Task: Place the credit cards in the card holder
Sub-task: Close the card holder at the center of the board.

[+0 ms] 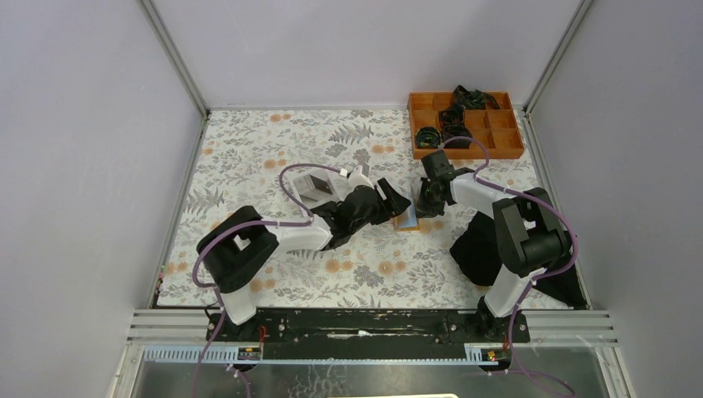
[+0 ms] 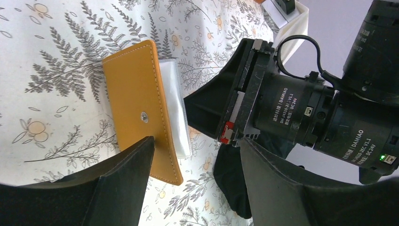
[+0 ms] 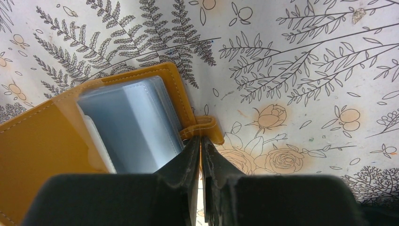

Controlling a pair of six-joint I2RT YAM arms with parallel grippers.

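The orange-tan card holder (image 3: 42, 141) lies on the floral tablecloth, its cover lifted off pale clear sleeves (image 3: 136, 127). My right gripper (image 3: 201, 141) is shut on the holder's small clasp tab (image 3: 209, 127). In the left wrist view the card holder (image 2: 136, 103) shows its stitched face with a snap stud. My left gripper (image 2: 197, 160) stands open beside it, one finger (image 2: 122, 183) over the holder's near corner. From above, both grippers meet at the card holder (image 1: 409, 219). No loose credit cards show; I cannot tell whether the grey-blue sheet in the sleeves is one.
A black cloth (image 1: 481, 240) lies under the right arm. An orange compartment tray (image 1: 506, 137) holding dark items sits at the back right. A white box (image 1: 315, 186) stands behind the left arm. Grey walls close in three sides.
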